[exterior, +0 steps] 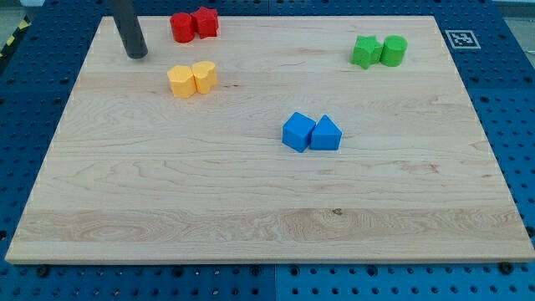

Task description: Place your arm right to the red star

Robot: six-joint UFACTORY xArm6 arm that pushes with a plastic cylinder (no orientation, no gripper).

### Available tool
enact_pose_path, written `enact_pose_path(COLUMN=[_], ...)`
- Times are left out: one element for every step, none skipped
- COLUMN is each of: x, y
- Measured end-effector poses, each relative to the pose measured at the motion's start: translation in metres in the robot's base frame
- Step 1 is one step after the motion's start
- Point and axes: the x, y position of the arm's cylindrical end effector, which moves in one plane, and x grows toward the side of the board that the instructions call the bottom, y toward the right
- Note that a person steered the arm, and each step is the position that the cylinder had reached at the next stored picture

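The red star [206, 22] sits near the view's top edge of the wooden board [251, 209], touching a red round block [182, 27] on its left. My tip [137, 53] rests on the board to the left of and a little below the red pair, well apart from them. The rod rises out of the view's top.
A yellow pair, a hexagon-like block [181, 82] and a heart-like block [205, 76], lies below the red pair. A blue cube [298, 132] and blue wedge [326, 134] sit mid-board. A green star [365, 51] and green cylinder [394, 51] sit top right.
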Motion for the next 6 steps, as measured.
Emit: enact_pose_path(x=[0.0,-0.001,-0.002,-0.002,-0.013,-0.044], y=[0.0,0.003,0.067,0.153,0.17,0.17])
